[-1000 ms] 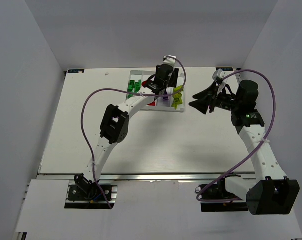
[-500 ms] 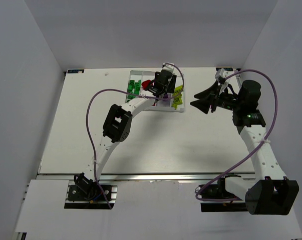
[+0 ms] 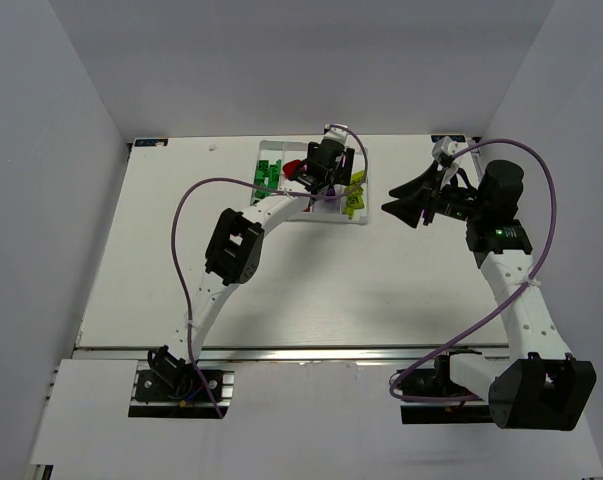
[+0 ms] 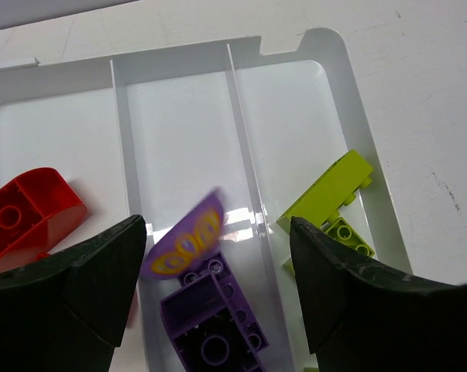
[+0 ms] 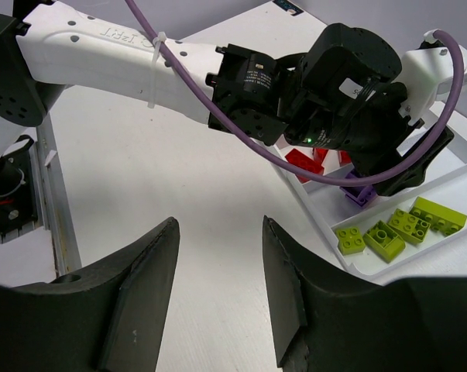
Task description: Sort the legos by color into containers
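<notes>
Between jaws of left gripper [image 4: 216,232], purple lego [image 4: 185,242] — long axis diagonal, blurred

White table boxed in by plain pale walls.
The matte table [image 3: 381,290] fills the centre, with the back wall [image 3: 301,60] at 12 o'clock, side walls [image 3: 41,200] at 9 and 3, a metal rail [image 3: 311,352] at 6; the light is soft and even.

I work in a robotics lab cell: plain white panels [image 3: 51,200] box in my white table [image 3: 331,290], my two arms [image 3: 231,245] are bolted to an aluminium rail [image 3: 281,352], and purple cables [image 3: 175,225] loop along them.
</notes>
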Motion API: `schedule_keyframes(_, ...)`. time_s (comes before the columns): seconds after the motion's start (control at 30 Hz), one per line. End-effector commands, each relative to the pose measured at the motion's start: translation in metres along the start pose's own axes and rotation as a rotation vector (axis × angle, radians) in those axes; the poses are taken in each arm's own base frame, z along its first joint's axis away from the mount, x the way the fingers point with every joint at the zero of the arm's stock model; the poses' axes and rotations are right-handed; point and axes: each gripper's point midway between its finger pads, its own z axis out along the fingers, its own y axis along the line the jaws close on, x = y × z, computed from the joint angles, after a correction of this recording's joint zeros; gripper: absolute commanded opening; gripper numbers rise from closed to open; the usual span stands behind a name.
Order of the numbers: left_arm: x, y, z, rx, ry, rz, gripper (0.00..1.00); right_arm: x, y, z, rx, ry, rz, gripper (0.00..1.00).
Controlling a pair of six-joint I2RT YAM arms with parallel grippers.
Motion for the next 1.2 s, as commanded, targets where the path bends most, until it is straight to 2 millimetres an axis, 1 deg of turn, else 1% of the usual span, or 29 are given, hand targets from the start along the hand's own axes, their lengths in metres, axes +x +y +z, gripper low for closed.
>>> schedule_keyframes(0.0,-0.063,0.001,-0.026,0.004,-0.105,-0.035,0.84,-0.008,0.006,-0.003,-0.019,-0.025,-0.041,0.53)
schedule_keyframes(0.07,-0.066,0.003,-0.028,-0.001,-0.112,-0.033,0.88,-0.007,0.006,-0.003,-0.019,-0.024,-0.038,0.53)
schedule_keyframes(0.17,-0.071,0.004,-0.032,-0.002,-0.117,-0.033,0.89,-0.006,0.006,-0.002,-0.021,-0.022,-0.034,0.53)
schedule_keyframes(0.23,-0.082,0.0,-0.042,0.021,-0.122,-0.037,0.89,-0.006,0.004,-0.002,-0.016,-0.021,-0.031,0.53)
schedule_keyframes(0.27,-0.088,-0.001,-0.048,0.033,-0.123,-0.037,0.92,-0.005,0.003,-0.002,-0.01,-0.02,-0.028,0.53)
schedule_keyframes(0.3,-0.111,-0.001,-0.066,0.051,-0.151,-0.047,0.97,-0.005,0.001,-0.002,-0.003,-0.019,-0.023,0.54)
schedule_keyframes(0.33,-0.118,-0.003,-0.078,0.076,-0.143,-0.043,0.98,-0.004,0.0,-0.002,0.0,-0.017,-0.016,0.54)
schedule_keyframes(0.37,-0.113,-0.002,-0.088,0.094,-0.121,-0.034,0.98,-0.003,-0.004,-0.001,0.014,-0.014,-0.011,0.56)
schedule_keyframes(0.4,-0.147,0.0,-0.124,0.125,-0.175,-0.048,0.98,-0.001,-0.006,-0.001,0.023,-0.01,-0.002,0.76)
schedule_keyframes(0.43,-0.156,0.001,-0.142,0.146,-0.196,-0.055,0.98,0.0,-0.009,-0.001,0.038,-0.006,0.003,0.87)
schedule_keyframes(0.47,-0.121,0.004,-0.147,0.163,-0.125,-0.046,0.98,0.003,-0.018,0.0,0.075,0.004,0.015,0.89)
schedule_keyframes(0.5,-0.119,0.006,-0.164,0.186,-0.128,-0.049,0.98,0.005,-0.023,0.0,0.096,0.012,0.021,0.89)
schedule_keyframes(0.53,-0.151,0.01,-0.207,0.227,-0.216,-0.073,0.98,0.009,-0.026,-0.001,0.12,0.029,0.041,0.89)
schedule_keyframes(0.57,-0.144,0.013,-0.222,0.249,-0.212,-0.074,0.98,0.01,-0.036,-0.002,0.168,0.038,0.036,0.89)
schedule_keyframes(0.6,-0.102,0.014,-0.228,0.278,-0.134,-0.056,0.98,0.012,-0.041,-0.003,0.198,0.047,0.04,0.9)
schedule_keyframes(0.63,-0.097,0.017,-0.241,0.293,-0.136,-0.057,0.98,0.009,-0.045,-0.005,0.231,0.049,0.036,0.89)
schedule_keyframes(0.67,-0.109,0.024,-0.271,0.311,-0.185,-0.066,0.98,0.01,-0.054,-0.01,0.299,0.06,0.039,0.89)
schedule_keyframes(0.7,-0.072,0.029,-0.274,0.314,-0.125,-0.05,0.98,0.009,-0.06,-0.014,0.348,0.062,0.041,0.89)
schedule_keyframes(0.73,-0.069,0.033,-0.283,0.318,-0.144,-0.046,0.98,0.006,-0.064,-0.018,0.39,0.058,0.045,0.89)
schedule_keyframes(0.77,-0.075,0.038,-0.302,0.329,-0.184,-0.049,0.98,0.002,-0.066,-0.023,0.436,0.054,0.03,0.89)
schedule_keyframes(0.8,-0.056,0.04,-0.304,0.334,-0.157,-0.04,0.98,0.0,-0.063,-0.025,0.437,0.052,0.016,0.89)
schedule_keyframes(0.83,-0.054,0.042,-0.31,0.343,-0.159,-0.035,0.98,-0.001,-0.059,-0.026,0.427,0.053,0.009,0.89)
schedule_keyframes(0.87,-0.061,0.042,-0.322,0.358,-0.182,-0.044,0.98,-0.002,-0.05,-0.028,0.408,0.047,0.006,0.89)
schedule_keyframes(0.93,-0.064,0.036,-0.335,0.41,-0.2,-0.051,0.98,-0.004,-0.036,-0.027,0.37,0.039,0.036,0.89)
schedule_keyframes(1.0,-0.073,0.038,-0.35,0.432,-0.244,-0.047,0.98,-0.001,-0.028,-0.027,0.362,0.022,0.11,0.89)
schedule_keyframes(1.03,-0.072,0.042,-0.351,0.415,-0.253,-0.029,0.98,-0.004,-0.027,-0.03,0.388,0.0,0.113,0.89)
schedule_keyframes(1.07,-0.071,0.047,-0.353,0.394,-0.259,-0.02,0.98,0.009,-0.029,-0.031,0.41,-0.002,0.147,0.89)
schedule_keyframes(1.1,-0.076,0.054,-0.356,0.362,-0.284,-0.016,0.98,0.005,-0.031,-0.033,0.437,-0.038,0.149,0.89)
schedule_keyframes(1.17,-0.071,0.066,-0.352,0.297,-0.29,-0.003,0.98,0.003,-0.036,-0.042,0.512,-0.055,0.125,0.89)
